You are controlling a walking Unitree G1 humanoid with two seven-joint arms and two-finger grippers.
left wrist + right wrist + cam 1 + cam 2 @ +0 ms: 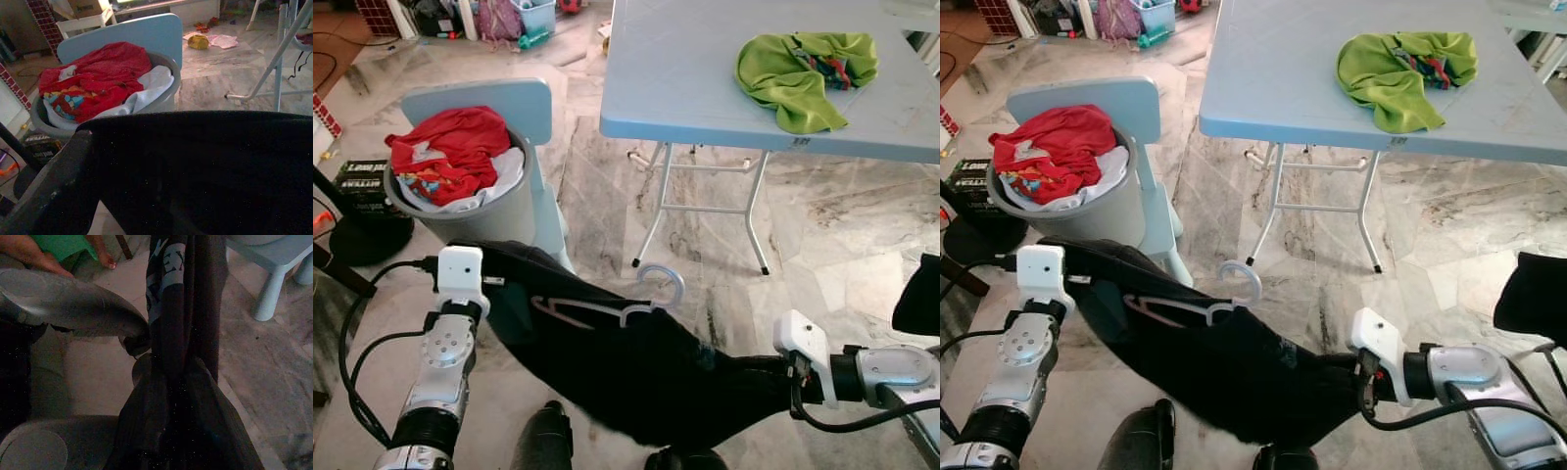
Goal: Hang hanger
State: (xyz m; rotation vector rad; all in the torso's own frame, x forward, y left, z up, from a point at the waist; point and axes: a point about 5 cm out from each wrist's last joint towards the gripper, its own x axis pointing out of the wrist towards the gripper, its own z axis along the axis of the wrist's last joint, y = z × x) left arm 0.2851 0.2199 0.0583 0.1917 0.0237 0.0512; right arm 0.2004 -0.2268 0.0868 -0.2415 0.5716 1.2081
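Hanger (651, 294) threaded inside black garment (626, 362), stretched between left gripper (494, 284) and right gripper (773, 377), each clamped on cloth. Left wrist view: laundry basket (161, 98) just beyond the fabric. Right wrist view: bunched garment held. Not yet hung (no rail visible).

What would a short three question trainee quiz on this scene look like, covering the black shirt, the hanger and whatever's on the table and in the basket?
1. True or false: the hanger's hook sticks out of the black shirt stretched between the left gripper and the right gripper.
2. Which garment lies on the folding table? A) red B) green C) black
3. Fill in: the grey laundry basket sits on a pale blue ____.

Key
1. True.
2. B, the green garment.
3. Chair; red clothes top the basket.
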